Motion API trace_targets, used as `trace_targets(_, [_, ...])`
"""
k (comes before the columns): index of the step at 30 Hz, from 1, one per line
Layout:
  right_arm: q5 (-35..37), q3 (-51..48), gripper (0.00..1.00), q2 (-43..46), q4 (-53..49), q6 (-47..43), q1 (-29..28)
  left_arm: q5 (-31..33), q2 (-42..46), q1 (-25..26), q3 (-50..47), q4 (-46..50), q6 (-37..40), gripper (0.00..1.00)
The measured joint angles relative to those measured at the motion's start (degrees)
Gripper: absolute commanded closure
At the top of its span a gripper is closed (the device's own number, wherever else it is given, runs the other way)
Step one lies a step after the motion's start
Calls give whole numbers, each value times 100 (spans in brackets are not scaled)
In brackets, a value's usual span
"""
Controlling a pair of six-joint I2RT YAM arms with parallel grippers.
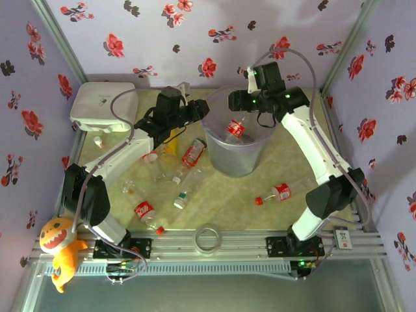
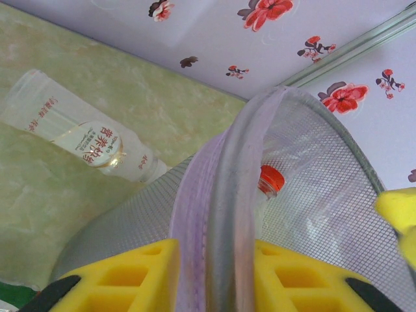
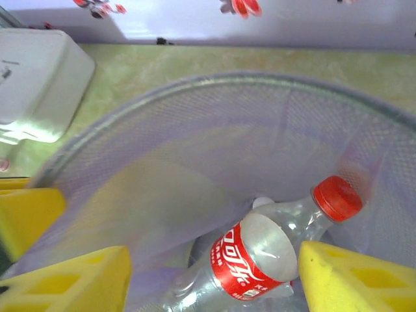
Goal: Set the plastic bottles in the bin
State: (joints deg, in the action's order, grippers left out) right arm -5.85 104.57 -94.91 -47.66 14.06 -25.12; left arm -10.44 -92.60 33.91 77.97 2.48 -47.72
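Left gripper [image 2: 214,279] is clamping the rim of the bin [image 2: 312,162]. Its yellow fingers [image 2: 130,273] are sitting one on each side of the translucent wall at the bottom of the left wrist view. Just right of the rim, a red bottle cap [image 2: 270,179] is showing through the meshed wall. In the upper left of that view a white-labelled clear bottle [image 2: 91,143] is lying on its side on the green marbled surface [image 2: 39,214], near the outside of the bin.

Right gripper [image 3: 214,260] is hanging over the mouth of the bin with its jaws standing apart and gripping nothing. Its own yellow fingers [image 3: 351,279] are framing the bottom corners of the right wrist view. Below them a cola bottle [image 3: 286,227] with a red label is lying tilted inside the bin, cap toward the right edge. Whether it is touching the right-hand finger I cannot tell. A white rounded box [image 3: 32,78] is sitting in the upper left.

In the top view the bin is standing just above centre. A red-labelled bottle [image 1: 193,153] is lying just left of it, a red-capped bottle [image 1: 279,192] to its lower right, and another labelled bottle [image 1: 144,210] toward the lower left. A clear tape ring [image 1: 209,237] is lying at bottom centre, and an orange plush toy [image 1: 58,250] is sitting at lower left.
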Motion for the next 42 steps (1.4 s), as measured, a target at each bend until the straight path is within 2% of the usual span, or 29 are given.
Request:
trace_targets(6, [170, -232, 33, 87, -26, 31, 0, 46, 7, 0, -15, -37, -2, 70])
trace_targets(10, [446, -365, 32, 699, -42, 203, 96, 76, 9, 11, -15, -55, -11, 71])
trace_targets(13, [546, -798, 32, 1537, -52, 444, 595, 140, 9, 13, -15, -79, -22, 72])
trace_targets(17, [715, -1585, 32, 2568, -162, 767, 1679, 284, 22, 28, -48, -136, -24, 73])
trace_targets(19, [824, -2002, 30, 2859, -297, 901, 1919, 356, 42, 33, -90, -190, -35, 73])
trace_targets(24, [1040, -3571, 24, 3270, -501, 1388, 1978, 531, 52, 33, -168, -365, -140, 73])
trace_targets(30, [1196, -5495, 10, 3834, -424, 2363, 1971, 662, 52, 61, -232, -507, -175, 73])
trace_targets(32, [1246, -5934, 8, 4017, -289, 2717, 1971, 684, 55, 74, -240, -531, -179, 73])
trace_targets(37, [1353, -6614, 6, 4074, 260, 3381, 1971, 704, 66, 96, -284, -595, -195, 73])
trace_targets(42, [1458, -6843, 6, 3963, 645, 3615, 2072, 730, 96, 96, -323, -636, -195, 73])
